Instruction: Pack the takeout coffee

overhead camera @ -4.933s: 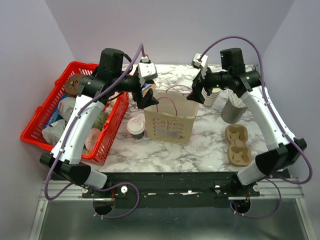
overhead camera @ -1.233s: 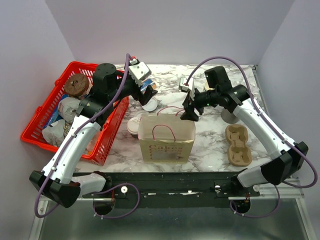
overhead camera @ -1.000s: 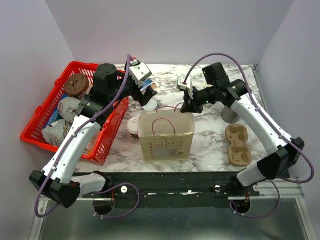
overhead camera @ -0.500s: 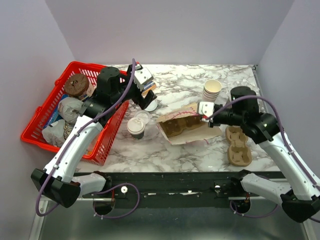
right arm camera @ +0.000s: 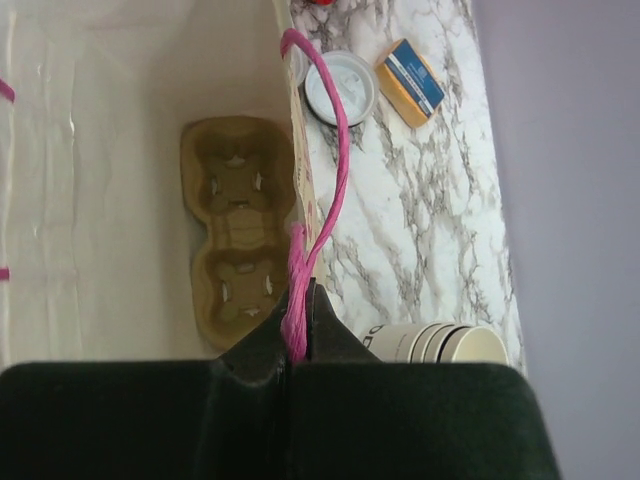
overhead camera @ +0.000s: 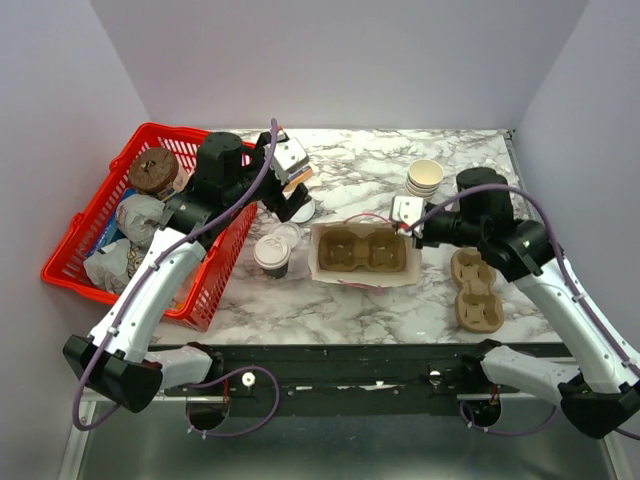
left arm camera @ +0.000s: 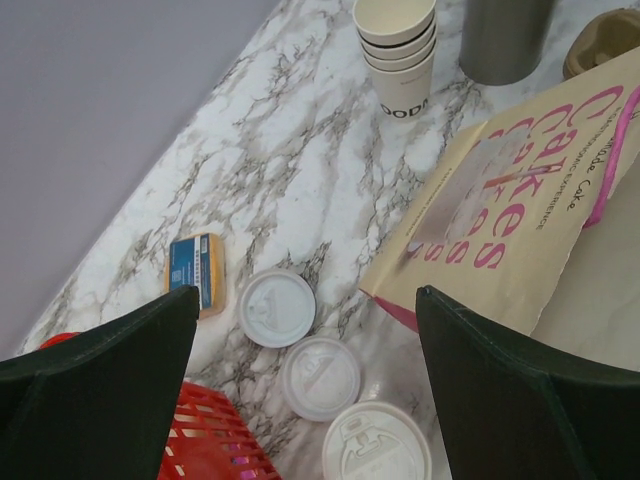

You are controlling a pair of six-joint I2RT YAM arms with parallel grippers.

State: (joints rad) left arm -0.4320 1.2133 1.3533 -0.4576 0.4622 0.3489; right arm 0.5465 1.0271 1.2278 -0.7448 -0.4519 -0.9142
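Top view: my right gripper (overhead camera: 406,227) has swung the bag (overhead camera: 318,262) from tipped over to mouth-up, showing the carrier (overhead camera: 362,250) inside. The takeout coffee (overhead camera: 271,254) stands just left of it.
Left wrist: my left gripper (left arm camera: 308,300) hangs spread.
Right wrist: my fingers are pinching the pink handle (right arm camera: 340,170).

Top view from behind; both wrist views close over paper bag (left arm camera: 520,200).

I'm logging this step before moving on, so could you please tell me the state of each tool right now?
Left tool: open, holding nothing.
Right tool: closed on the paper bag's pink handle.
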